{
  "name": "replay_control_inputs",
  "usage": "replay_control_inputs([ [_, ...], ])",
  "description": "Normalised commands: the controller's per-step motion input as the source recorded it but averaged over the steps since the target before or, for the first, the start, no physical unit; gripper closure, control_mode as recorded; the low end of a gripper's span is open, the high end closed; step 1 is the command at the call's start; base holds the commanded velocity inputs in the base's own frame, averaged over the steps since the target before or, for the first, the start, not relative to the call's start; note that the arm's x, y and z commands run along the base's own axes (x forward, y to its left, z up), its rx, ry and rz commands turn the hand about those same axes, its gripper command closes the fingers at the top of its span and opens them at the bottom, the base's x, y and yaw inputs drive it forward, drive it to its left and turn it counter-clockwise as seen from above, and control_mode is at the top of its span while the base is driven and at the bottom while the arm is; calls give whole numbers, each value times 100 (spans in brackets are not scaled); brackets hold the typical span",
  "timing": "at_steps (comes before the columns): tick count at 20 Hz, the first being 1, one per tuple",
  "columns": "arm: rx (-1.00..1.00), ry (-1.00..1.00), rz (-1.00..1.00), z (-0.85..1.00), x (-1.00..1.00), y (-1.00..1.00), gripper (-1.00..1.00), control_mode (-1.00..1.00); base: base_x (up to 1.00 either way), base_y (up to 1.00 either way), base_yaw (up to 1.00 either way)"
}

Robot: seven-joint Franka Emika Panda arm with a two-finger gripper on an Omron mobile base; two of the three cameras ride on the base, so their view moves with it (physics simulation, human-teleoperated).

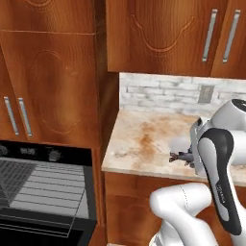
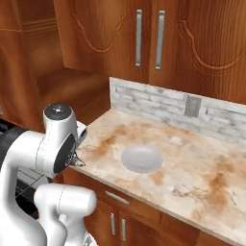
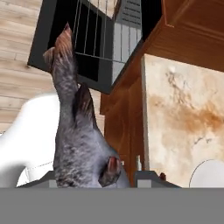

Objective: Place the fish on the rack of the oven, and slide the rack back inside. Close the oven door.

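Fish (image 3: 76,144) sits clamped in the gripper (image 1: 188,157), tail pointing away from the hand toward the oven (image 1: 45,192) at ten o'clock, above the counter's (image 2: 192,168) front edge. Oven door (image 3: 43,39) hangs open; the rack (image 1: 43,185) is pulled out. Transport step appears underway. Next move likely calls for carrying the fish left and down onto the rack. Empty plate (image 2: 141,159) remains behind.

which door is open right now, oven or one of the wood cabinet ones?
The oven door: the black panel hangs dropped open below the cavity, with the rack pulled out over it. The wooden cabinet doors with silver bar handles all sit flush and shut.
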Motion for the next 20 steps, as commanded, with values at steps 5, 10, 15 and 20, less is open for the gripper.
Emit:
replay_control_inputs([
  [5,0,0,0,0,0,0,100,100,3,69,59],
  [10,0,0,0,0,0,0,100,100,-4,29,60],
  [15,0,0,0,0,0,0,100,100,-8,1,51],
  [20,0,0,0,0,0,0,100,100,0,4,38],
])
